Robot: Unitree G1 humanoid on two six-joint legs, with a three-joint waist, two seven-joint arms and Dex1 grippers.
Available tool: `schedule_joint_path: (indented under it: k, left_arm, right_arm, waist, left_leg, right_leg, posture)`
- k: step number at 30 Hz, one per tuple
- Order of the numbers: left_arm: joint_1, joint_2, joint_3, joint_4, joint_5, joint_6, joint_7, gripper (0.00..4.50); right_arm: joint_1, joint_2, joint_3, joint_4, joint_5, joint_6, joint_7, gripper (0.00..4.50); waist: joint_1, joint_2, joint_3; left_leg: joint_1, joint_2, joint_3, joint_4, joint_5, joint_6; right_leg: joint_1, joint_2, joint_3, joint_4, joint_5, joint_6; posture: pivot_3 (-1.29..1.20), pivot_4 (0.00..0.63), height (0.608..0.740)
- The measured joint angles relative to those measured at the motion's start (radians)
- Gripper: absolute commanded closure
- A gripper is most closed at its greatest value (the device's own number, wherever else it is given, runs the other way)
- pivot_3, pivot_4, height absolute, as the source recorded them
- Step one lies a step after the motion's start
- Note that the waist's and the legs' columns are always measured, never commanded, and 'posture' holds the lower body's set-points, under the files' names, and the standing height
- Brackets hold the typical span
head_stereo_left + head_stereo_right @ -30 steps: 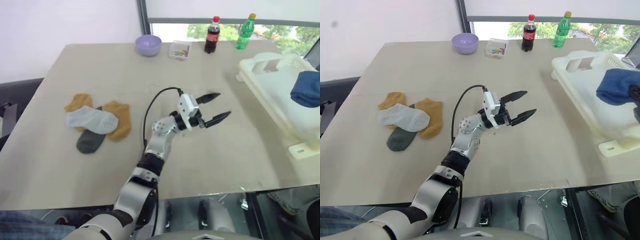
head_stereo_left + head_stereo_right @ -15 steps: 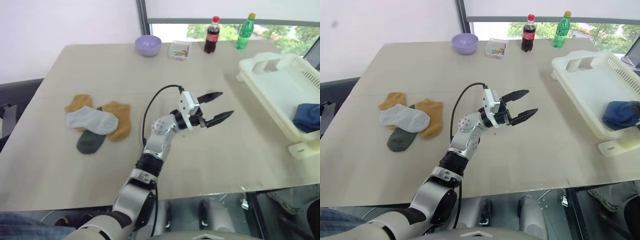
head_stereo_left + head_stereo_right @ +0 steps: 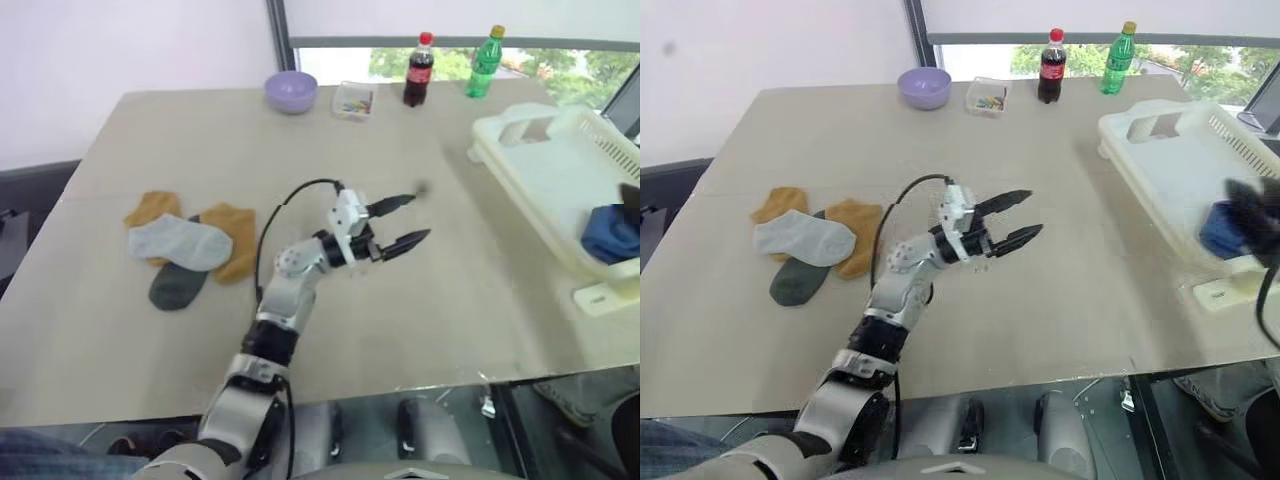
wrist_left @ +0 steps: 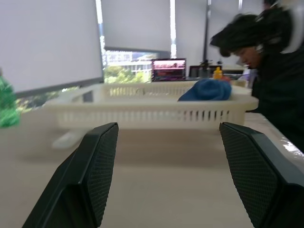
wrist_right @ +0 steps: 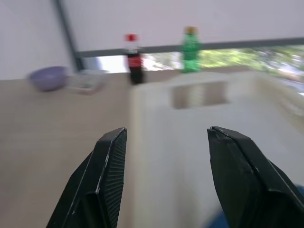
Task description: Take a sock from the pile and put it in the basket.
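Nearest the robot, the left gripper [image 3: 405,223] is hovering over the middle of the table [image 3: 470,290], fingers spread wide and holding nothing, pointing toward three o'clock at the basket. Out at three o'clock, the right gripper [image 5: 166,178] is poised above the basket's floor with its two fingers parted and nothing between them; in the right eye view its dark, blurred outline is hanging beside the blue fabric.

The sock [image 3: 610,232], royal blue, is lying crumpled inside the basket [image 3: 530,160] against its near wall, at about three o'clock from table centre. The left wrist view is showing it as a blue heap rising above the slotted side. With the sock resting in the basket and free of both grippers, the task is looking essentially done; what remains, in my judgement, is drawing the right arm clear.

The pile [image 3: 185,250] is sitting at nine o'clock, well apart from the basket, and I am counting four socks in it: two mustard-orange, one light grey lying across them, and one dark grey-green at the near edge. I am seeing one blue sock, and no blue in the pile.

Farthest away, along the window edge at twelve o'clock, are standing one lilac bowl [image 3: 291,91], one small clear box [image 3: 355,101], one red-capped cola bottle [image 3: 418,70] and one green bottle [image 3: 485,62].
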Motion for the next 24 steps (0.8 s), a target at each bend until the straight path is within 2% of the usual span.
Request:
schedule_joint_path:
  k: [5,10,16,24]
  left_arm:
    - [0.120,0.092,0.040,-0.119,0.008,0.090,0.087,0.83]
    - [0.306,0.193,0.060,-0.249,0.010,0.129,0.113,0.83]
    - [0.514,0.278,0.083,-0.356,0.027,0.113,0.132,0.83]
    - [0.662,0.353,0.150,-0.445,0.020,0.093,0.152,0.83]
  right_arm:
    - [0.158,0.158,0.218,-0.124,-0.096,-0.068,0.168,1.75]
    - [0.319,0.197,0.342,-0.102,-0.290,-0.223,0.371,1.75]
    - [0.378,0.206,0.366,0.089,-0.466,-0.415,0.513,1.75]
    - [0.362,0.228,0.288,0.226,-0.473,-0.551,0.583,1.75]
  waist:
    - [0.002,0.001,0.000]
    - [-0.001,0.002,0.000]
    - [0.001,0.002,-0.001]
    - [-0.003,0.006,-0.003]
  left_leg:
    - [0.000,-0.004,0.001,0.000,0.000,0.000]
    - [0.001,-0.004,0.001,0.000,0.000,0.000]
    - [0.003,-0.002,0.000,0.000,0.000,-0.003]
    - [0.004,0.002,0.001,-0.002,0.000,-0.006]
  right_leg:
    - [0.000,-0.005,0.001,0.000,0.000,0.000]
    - [0.000,-0.006,0.002,0.000,0.000,0.000]
    - [0.000,-0.010,0.004,0.000,-0.002,-0.004]
    - [0.000,-0.009,0.004,0.001,-0.003,-0.004]
  posture:
    - [0.00,0.150,0.737]
    - [0.00,0.150,0.737]
    - [0.00,0.150,0.737]
    - [0.00,0.150,0.737]
